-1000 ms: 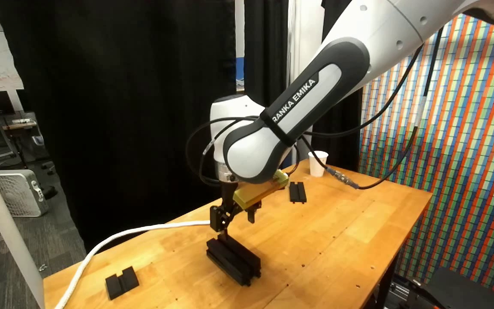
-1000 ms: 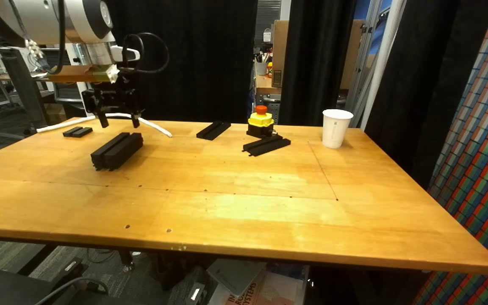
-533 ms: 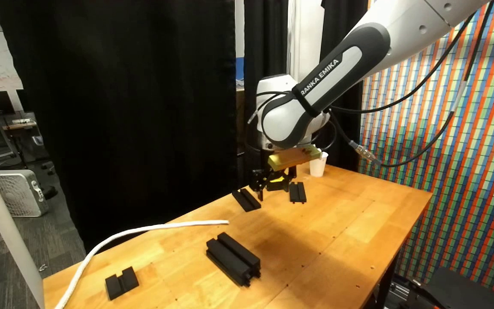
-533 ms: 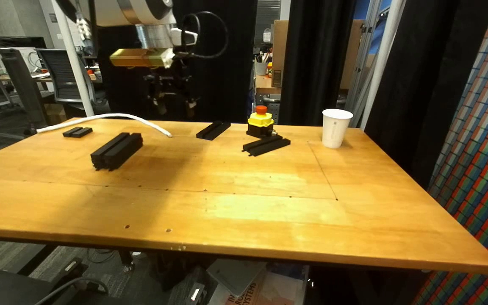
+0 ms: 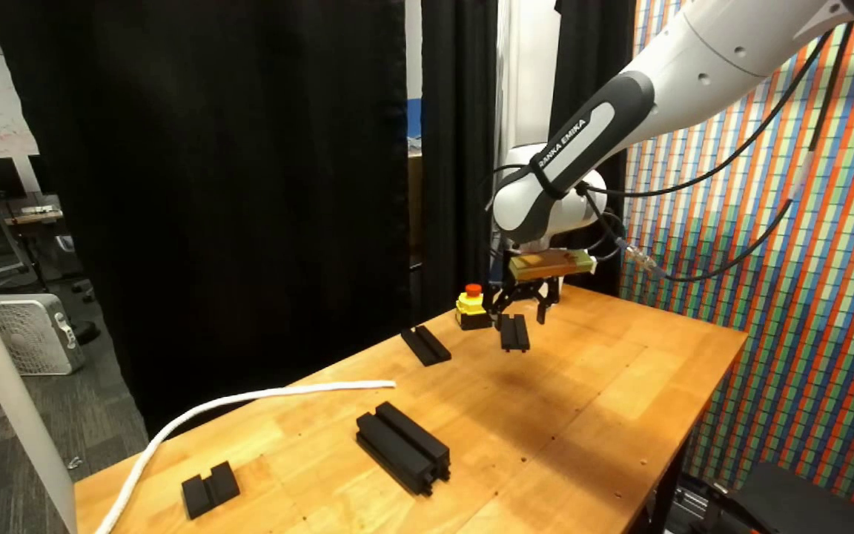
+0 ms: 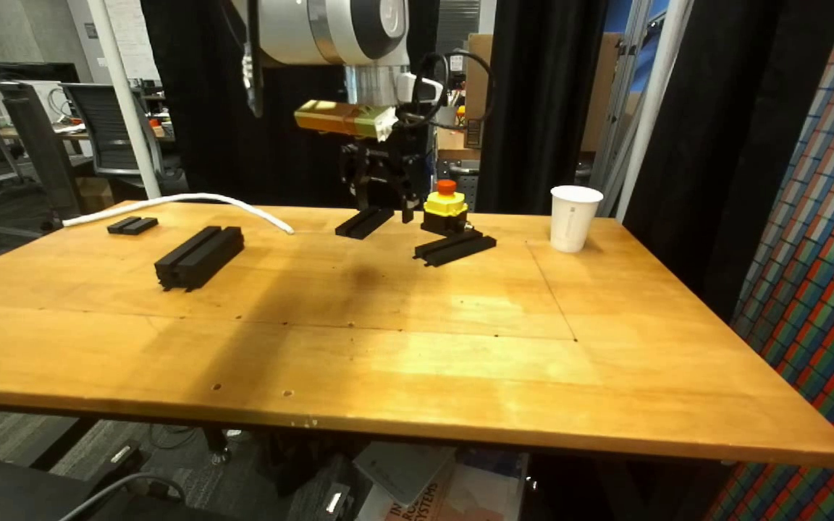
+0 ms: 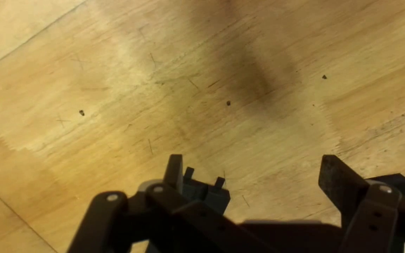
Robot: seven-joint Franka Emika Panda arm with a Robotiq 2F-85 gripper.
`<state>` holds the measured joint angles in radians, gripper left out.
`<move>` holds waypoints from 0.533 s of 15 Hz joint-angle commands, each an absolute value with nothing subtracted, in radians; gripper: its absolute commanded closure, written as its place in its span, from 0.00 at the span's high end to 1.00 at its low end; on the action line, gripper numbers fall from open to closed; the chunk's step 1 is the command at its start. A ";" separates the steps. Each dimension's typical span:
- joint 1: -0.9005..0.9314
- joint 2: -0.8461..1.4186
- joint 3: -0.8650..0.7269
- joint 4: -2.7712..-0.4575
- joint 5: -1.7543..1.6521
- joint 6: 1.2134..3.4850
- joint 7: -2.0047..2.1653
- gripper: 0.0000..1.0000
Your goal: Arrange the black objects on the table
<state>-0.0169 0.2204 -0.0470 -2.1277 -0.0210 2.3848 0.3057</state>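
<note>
- Exterior views both show four separate black pieces lying on the wooden table [image 6: 460, 376]: a thick block [image 6: 200, 259] grooved along its top, a short piece [image 5: 210, 489], a flat piece [image 5: 425, 345] beside the table edge that runs along the black curtain [image 5: 212, 185], and a pronged piece [image 6: 455, 248].
- The gripper [image 7: 253, 157] hangs above the table, unclenched, its two fingers [image 7: 332, 172] spread wide.
- In the wrist view, a black end with two prongs [image 7: 218, 196] shows partly hidden behind one finger.
- A yellow stop switch [image 6: 446, 206] with a red button sits just beside the pronged piece.
- The white cup [image 6: 574, 221] stands upright on the table, mouth up; the bottom of its inside is hidden from view.
- A white cord [image 5: 264, 393] curves past the short piece.
- Behind the table stands a cardboard box [image 6: 477, 87], its contents hidden.
- Beneath the table, what looks like a clear bin [image 6: 523, 477] holds printed papers [image 6: 486, 488] and a grey flat item [image 6: 406, 470].
</note>
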 commanded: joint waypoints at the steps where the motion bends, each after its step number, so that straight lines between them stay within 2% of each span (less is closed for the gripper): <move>1: -0.043 0.311 -0.049 -2.027 0.059 2.361 0.250 1.00; 8: -0.075 0.461 -0.073 -1.859 0.081 2.339 0.243 1.00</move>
